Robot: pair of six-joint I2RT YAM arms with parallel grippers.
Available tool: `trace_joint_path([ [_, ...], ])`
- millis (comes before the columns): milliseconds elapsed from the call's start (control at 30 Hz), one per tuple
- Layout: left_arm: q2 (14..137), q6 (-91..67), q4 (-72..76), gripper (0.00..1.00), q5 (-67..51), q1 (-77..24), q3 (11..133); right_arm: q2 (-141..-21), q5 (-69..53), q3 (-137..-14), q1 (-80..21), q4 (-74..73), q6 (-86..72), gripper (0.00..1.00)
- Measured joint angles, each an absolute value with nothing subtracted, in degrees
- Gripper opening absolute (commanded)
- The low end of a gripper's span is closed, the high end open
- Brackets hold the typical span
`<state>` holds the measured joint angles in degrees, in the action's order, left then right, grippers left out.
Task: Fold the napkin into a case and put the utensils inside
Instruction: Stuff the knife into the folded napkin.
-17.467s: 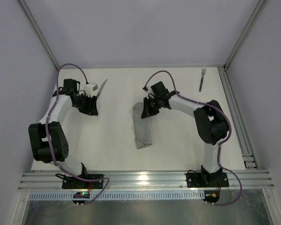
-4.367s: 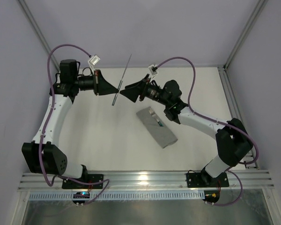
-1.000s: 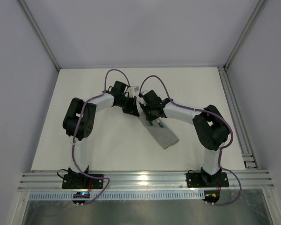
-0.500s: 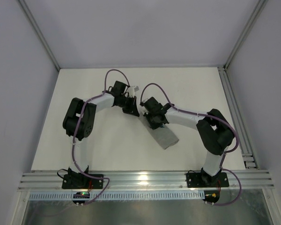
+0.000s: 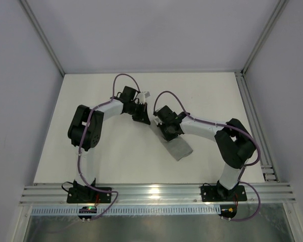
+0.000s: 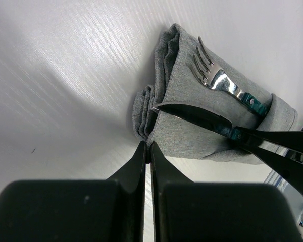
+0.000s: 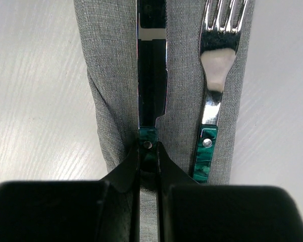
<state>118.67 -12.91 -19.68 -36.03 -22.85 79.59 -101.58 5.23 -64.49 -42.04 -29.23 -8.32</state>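
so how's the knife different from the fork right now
The knife is clamped by its handle in the right gripper; the fork lies free. The fork's handle end is tucked under the fold of the case; the knife's blade rests on top of the cloth. The knife ends in a plain blade, the fork in tines. Both have teal handles and lie side by side, pointing the same way.

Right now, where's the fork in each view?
Top external: not visible; the right pincer sits over that part of the case.
Left wrist: upper right, fork lying on the case, tines toward upper left.
Right wrist: right of centre, tines up, beside the knife.
Shared landmark: the grey case.
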Motion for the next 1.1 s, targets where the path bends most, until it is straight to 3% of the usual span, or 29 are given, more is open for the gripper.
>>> trace_joint_path([
  [67, 118.7, -12.9, -19.7, 0.00, -36.0, -22.9, 79.7, -101.1, 5.2, -64.1, -42.1, -29.4, -8.3, 0.12],
  [167, 118.8, -12.9, -19.8, 0.00, -36.1, -22.9, 79.7, -100.7, 4.9, -63.7, -42.0, -30.0, -8.2, 0.35],
  [300, 119.0, -12.9, -19.7, 0.00, -36.1, -22.7, 79.7, -100.5, 4.6, -64.0, -42.0, -31.2, -7.6, 0.43],
  [567, 119.2, -12.1, -19.7, 0.00, -36.1, -22.2, 79.7, -100.7, 4.1, -74.0, -42.0, -32.3, -4.6, 0.43],
  [800, 119.2, -11.7, -19.7, 0.00, -36.1, -22.2, 79.7, -111.2, 2.5, -86.2, -41.3, -28.8, -2.7, 0.38],
  [1100, 119.4, -11.7, -19.9, 0.00, -36.1, -22.0, 79.7, -117.1, 1.6, -86.5, -39.7, -28.3, -2.5, 0.30],
])
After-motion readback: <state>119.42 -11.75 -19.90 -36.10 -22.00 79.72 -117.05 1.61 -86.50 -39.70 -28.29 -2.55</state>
